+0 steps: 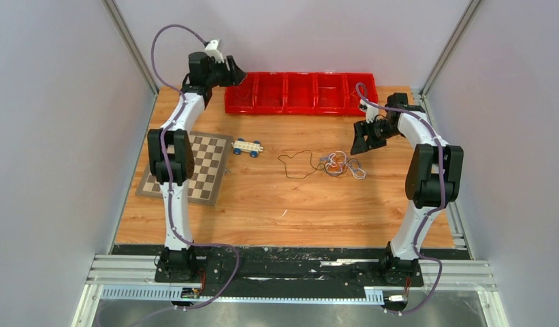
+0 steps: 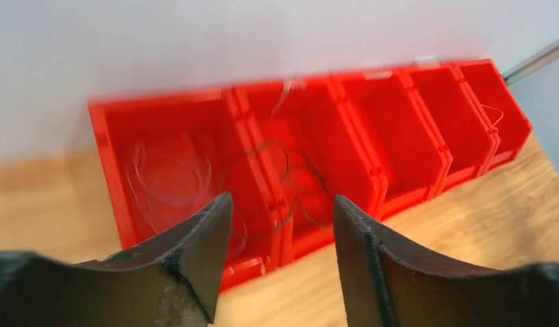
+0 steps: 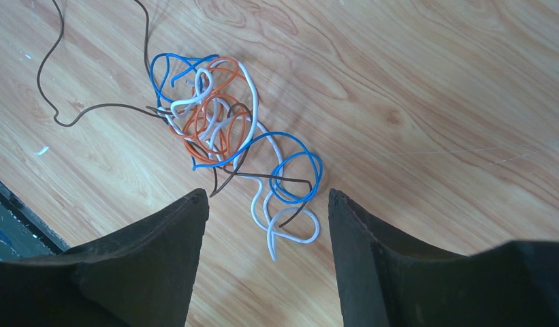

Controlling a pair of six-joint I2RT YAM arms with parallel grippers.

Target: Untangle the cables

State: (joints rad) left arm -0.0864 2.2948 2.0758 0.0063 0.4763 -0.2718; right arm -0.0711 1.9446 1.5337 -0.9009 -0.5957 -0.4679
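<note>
The tangled cables (image 1: 341, 163) lie on the wooden table right of centre, with blue (image 3: 320, 167), white (image 3: 314, 230) and orange (image 3: 195, 133) wires knotted together. A dark cable (image 3: 92, 107) trails out of the knot to the left (image 1: 297, 165). My right gripper (image 3: 268, 197) hovers open just above the knot's near end, nothing between its fingers (image 1: 363, 139). My left gripper (image 2: 283, 204) is open and empty, raised over the left end of the red bins (image 1: 232, 71). A dark cable (image 2: 290, 184) lies in the second bin and a pale one (image 2: 167, 177) in the first.
A row of red bins (image 1: 300, 92) stands along the back edge. A small white and blue toy car (image 1: 248, 147) sits left of the cables. A chessboard (image 1: 188, 167) lies at the left by the left arm.
</note>
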